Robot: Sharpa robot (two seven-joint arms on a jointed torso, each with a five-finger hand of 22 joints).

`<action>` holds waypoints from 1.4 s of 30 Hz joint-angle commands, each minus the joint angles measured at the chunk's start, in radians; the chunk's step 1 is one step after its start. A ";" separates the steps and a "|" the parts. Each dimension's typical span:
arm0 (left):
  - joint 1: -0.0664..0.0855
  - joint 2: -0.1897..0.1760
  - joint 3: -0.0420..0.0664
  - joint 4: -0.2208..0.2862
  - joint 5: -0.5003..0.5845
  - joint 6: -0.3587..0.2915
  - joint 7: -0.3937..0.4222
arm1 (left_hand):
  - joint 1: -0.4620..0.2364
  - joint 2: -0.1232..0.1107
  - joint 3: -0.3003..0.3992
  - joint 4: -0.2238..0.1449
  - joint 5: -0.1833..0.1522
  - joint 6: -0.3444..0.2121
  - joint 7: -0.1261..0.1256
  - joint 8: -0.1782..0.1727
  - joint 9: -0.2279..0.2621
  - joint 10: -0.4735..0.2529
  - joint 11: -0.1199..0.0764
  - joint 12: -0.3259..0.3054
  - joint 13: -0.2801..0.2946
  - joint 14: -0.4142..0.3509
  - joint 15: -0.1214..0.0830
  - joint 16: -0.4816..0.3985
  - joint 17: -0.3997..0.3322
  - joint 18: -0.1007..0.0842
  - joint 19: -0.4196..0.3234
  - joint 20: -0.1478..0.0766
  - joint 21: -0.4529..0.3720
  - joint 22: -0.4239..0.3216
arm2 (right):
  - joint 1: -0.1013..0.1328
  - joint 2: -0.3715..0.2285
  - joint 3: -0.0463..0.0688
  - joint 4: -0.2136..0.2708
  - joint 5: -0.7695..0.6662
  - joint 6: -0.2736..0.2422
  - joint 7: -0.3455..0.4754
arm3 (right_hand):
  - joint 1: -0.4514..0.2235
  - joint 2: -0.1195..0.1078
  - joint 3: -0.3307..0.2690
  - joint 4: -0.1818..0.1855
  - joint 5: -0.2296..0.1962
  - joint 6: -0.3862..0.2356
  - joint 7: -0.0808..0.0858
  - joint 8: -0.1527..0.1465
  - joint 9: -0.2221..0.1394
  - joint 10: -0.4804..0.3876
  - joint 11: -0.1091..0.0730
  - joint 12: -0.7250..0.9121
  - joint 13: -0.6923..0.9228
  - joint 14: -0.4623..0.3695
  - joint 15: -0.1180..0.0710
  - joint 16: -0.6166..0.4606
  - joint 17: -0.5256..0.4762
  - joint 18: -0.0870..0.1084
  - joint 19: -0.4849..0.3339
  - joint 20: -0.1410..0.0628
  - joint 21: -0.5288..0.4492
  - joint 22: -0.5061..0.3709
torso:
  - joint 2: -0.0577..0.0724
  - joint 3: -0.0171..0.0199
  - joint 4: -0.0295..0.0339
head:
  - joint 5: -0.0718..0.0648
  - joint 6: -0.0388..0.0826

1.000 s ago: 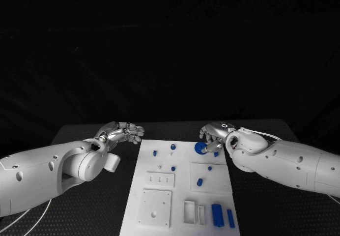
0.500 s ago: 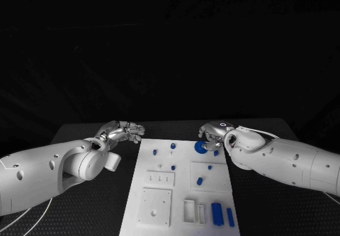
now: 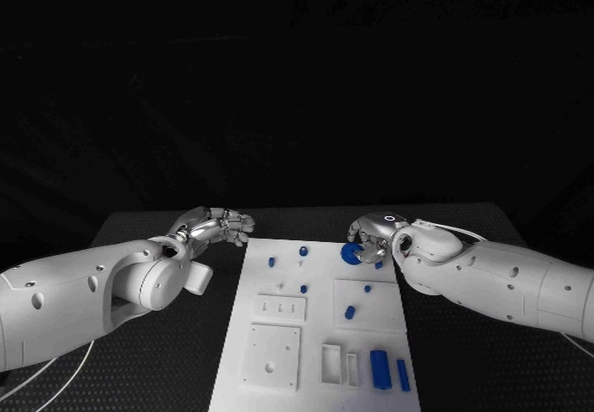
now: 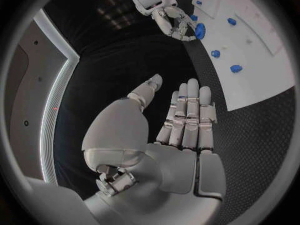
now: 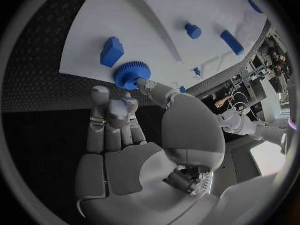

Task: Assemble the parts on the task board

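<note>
A black table [image 3: 148, 232] under a dark backdrop carries the white task board [image 3: 316, 343] at its middle. At the board's far right corner the right hand [image 3: 372, 236] reaches around a blue toothed gear [image 3: 352, 254], not yet gripping it, the gear resting on the board's surface. A small blue part [image 5: 112, 52] lies on the board beside the gear. The left hand [image 3: 213, 227] hovers off the board's far left corner over the table, fingers together and straight, thumb apart, holding nothing.

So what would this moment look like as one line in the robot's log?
right robot hand: reaching for blue gear at task board far corner | left robot hand: open, beside board
</note>
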 commanded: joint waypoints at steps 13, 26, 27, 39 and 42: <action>0.000 -0.001 0.000 0.003 -0.004 0.008 0.007 | -0.009 -0.001 0.001 -0.004 -0.003 -0.010 0.001 -0.006 0.002 -0.007 0.000 -0.005 -0.001 0.003 0.000 -0.007 0.002 0.011 -0.007 0.003 0.006 -0.002 | -0.011 0.007 -0.002 -0.013 0.012 0.029 0.017 | -0.051 -0.009 -0.080 -0.038 0.041 0.067 0.020 -0.009 -0.006 -0.056 0.004 0.013 -0.005 -0.005 0.009 0.000 0.014 0.015 -0.013 -0.005 0.017 0.022 | -0.001 -0.0003 -0.0008 | 0.002 -0.005; 0.001 -0.002 0.000 0.000 -0.005 0.008 0.005 | -0.010 -0.001 0.003 -0.006 -0.003 -0.011 0.001 -0.006 0.002 -0.008 0.000 -0.005 -0.001 0.003 0.000 -0.007 0.003 0.011 -0.007 0.003 0.006 -0.002 | -0.015 0.005 -0.002 -0.009 0.020 0.021 0.023 | -0.061 -0.008 -0.151 -0.071 0.035 0.035 0.031 -0.026 -0.014 -0.068 0.015 0.018 -0.012 -0.006 0.018 -0.008 0.024 0.015 -0.022 -0.007 0.019 0.019 | -0.001 -0.0006 -0.0005 | 0.003 -0.009; 0.001 -0.002 0.000 0.000 -0.005 0.008 0.005 | -0.010 -0.001 0.003 -0.006 -0.003 -0.012 0.001 -0.006 0.002 -0.008 0.000 -0.006 -0.001 0.003 0.000 -0.007 0.003 0.011 -0.007 0.003 0.006 -0.003 | -0.015 0.005 -0.002 -0.010 0.020 0.017 0.023 | -0.062 -0.008 -0.153 -0.071 0.040 0.036 0.031 -0.026 -0.014 -0.069 0.015 0.018 -0.012 -0.006 0.018 -0.009 0.025 0.015 -0.023 -0.007 0.019 0.019 | -0.001 -0.0005 -0.0009 | 0.004 -0.009; 0.000 0.001 0.000 -0.003 -0.005 0.008 0.004 | -0.012 0.000 0.004 -0.006 -0.003 -0.012 0.002 -0.007 0.003 -0.009 0.000 -0.006 -0.001 0.003 0.001 -0.008 0.004 0.011 -0.007 0.004 0.007 -0.003 | -0.015 0.005 -0.002 -0.010 0.034 0.013 0.033 | -0.053 0.008 -0.141 -0.059 0.044 0.054 0.025 -0.016 -0.012 -0.064 0.009 0.023 -0.018 -0.003 0.013 -0.011 0.033 0.015 -0.019 -0.008 0.019 0.017 | -0.002 -0.0001 -0.0012 | 0.000 -0.008; 0.000 0.001 0.000 -0.004 -0.005 0.008 0.002 | -0.013 0.000 0.005 -0.006 -0.003 -0.013 0.002 -0.007 0.003 -0.010 0.000 -0.007 -0.001 0.003 0.001 -0.008 0.004 0.011 -0.008 0.004 0.007 -0.003 | -0.015 0.006 -0.002 -0.014 0.036 0.028 0.033 | -0.047 0.014 -0.113 -0.040 0.015 0.061 0.023 -0.014 -0.012 -0.063 0.007 0.024 -0.023 -0.003 0.011 -0.014 0.037 0.015 -0.019 -0.008 0.017 0.016 | -0.002 0.0001 0.0002 | -0.002 -0.007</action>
